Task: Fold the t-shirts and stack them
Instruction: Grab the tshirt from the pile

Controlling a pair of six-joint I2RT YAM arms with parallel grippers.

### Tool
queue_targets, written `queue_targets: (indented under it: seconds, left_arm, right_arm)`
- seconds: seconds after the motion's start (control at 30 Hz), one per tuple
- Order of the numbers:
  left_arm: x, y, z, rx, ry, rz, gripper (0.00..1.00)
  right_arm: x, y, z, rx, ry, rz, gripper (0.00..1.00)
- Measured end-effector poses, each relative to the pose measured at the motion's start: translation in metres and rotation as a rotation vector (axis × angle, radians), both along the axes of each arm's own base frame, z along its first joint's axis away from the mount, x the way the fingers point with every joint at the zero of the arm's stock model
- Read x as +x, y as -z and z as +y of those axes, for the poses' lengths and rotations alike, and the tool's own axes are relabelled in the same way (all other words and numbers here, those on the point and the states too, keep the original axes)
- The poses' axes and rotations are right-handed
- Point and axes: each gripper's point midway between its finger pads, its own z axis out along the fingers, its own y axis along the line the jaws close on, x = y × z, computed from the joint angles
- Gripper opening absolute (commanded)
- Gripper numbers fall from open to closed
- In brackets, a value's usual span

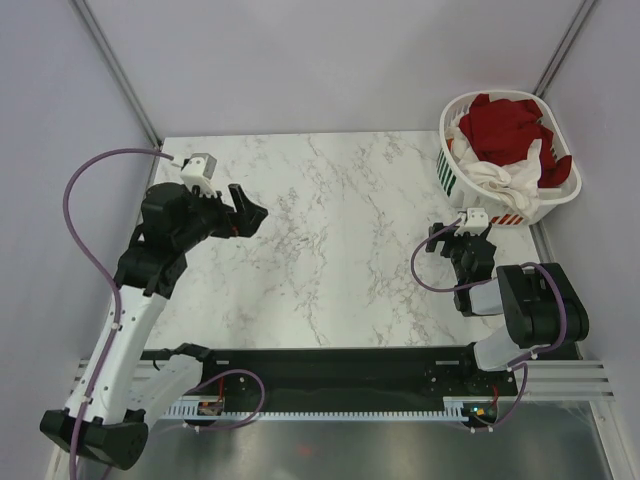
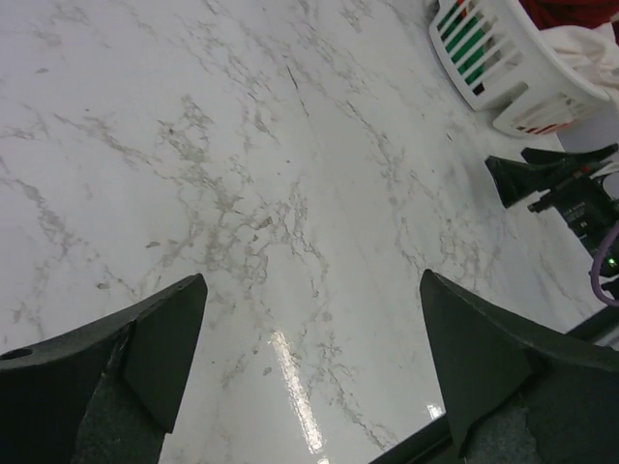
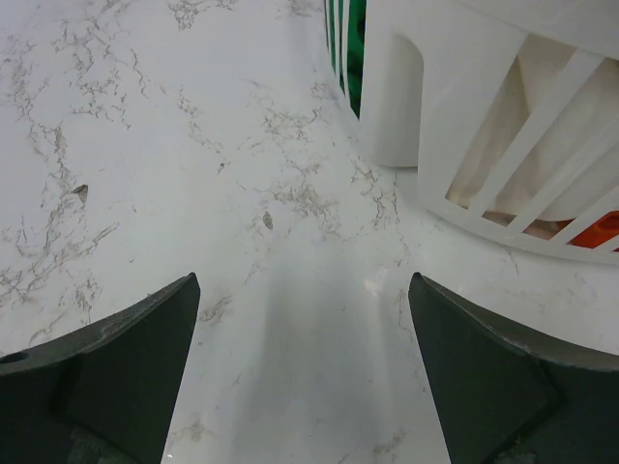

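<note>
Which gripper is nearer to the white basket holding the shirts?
Right. The right gripper is just beside the near wall of the basket. The left gripper is far across the table, at its left side.

Left claw (image 2: 311,280) spread wide over the marble bench (image 2: 193,145).

Its two dark fingers (image 2: 155,348) fill the bottom corners, well apart, with nothing between them but bare white, grey-veined bench that shows a bright glare streak near the lower edge. At the top right stands a white slotted basket (image 2: 503,72) with green and red marks. A white shirt (image 2: 580,58) and a bit of red shirt (image 2: 571,10) show inside it. Below the basket, at the right edge, the black right claw (image 2: 537,166) sits apart from it, a purple cable (image 2: 602,280) beside it.
</note>
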Motion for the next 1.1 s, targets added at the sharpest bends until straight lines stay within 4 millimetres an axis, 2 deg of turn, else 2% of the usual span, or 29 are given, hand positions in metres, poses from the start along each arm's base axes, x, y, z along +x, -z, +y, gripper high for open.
queue_targets:
  seconds: [0.17,0.3,0.47,0.63,0.73,0.8,0.87,0.9,0.93,1.0,1.03,1.1]
  left_arm:
    - [-0.007,-0.011,0.019,0.042,-0.081,-0.066,1.00]
    - [-0.005,0.007,0.028,0.071,-0.125,-0.036,1.00]
    - [0.000,0.039,0.042,0.127,-0.200,0.037,1.00]
    - [-0.001,0.038,0.049,0.140,-0.237,0.029,1.00]
    - [-0.002,0.034,0.053,0.143,-0.260,0.011,1.00]
    - [-0.003,0.033,0.057,0.146,-0.279,0.000,1.00]
    - [-0.004,0.031,0.060,0.147,-0.291,-0.010,1.00]
    - [-0.005,0.030,0.061,0.148,-0.297,-0.013,1.00]
    - [-0.005,0.029,0.062,0.150,-0.304,-0.016,0.99]
    - [-0.005,0.029,0.064,0.152,-0.310,-0.018,0.98]
    - [-0.004,0.029,0.064,0.153,-0.311,-0.017,0.98]
    - [-0.005,0.029,0.064,0.153,-0.312,-0.018,0.98]
  right_arm:
    - [0.000,0.000,-0.001,0.004,-0.008,-0.001,0.98]
    - [0.000,0.000,-0.001,0.005,-0.010,-0.001,0.98]
    - [0.000,0.000,0.000,0.005,-0.013,-0.001,0.98]
    - [0.000,0.000,0.000,-0.001,0.005,0.002,0.98]
    - [-0.001,-0.003,0.004,-0.017,0.032,0.062,0.98]
    - [0.013,-0.039,0.007,0.018,0.067,0.058,0.98]
    - [0.033,-0.113,0.004,0.083,0.120,-0.033,0.98]
    - [0.040,-0.162,0.002,0.120,0.141,-0.114,0.98]
    - [0.042,-0.209,-0.002,0.162,0.170,-0.181,0.98]
    - [0.038,-0.286,-0.009,0.255,0.212,-0.319,0.98]
    - [0.034,-0.318,-0.013,0.305,0.221,-0.385,0.98]
    - [0.030,-0.354,-0.025,0.365,0.237,-0.455,0.98]
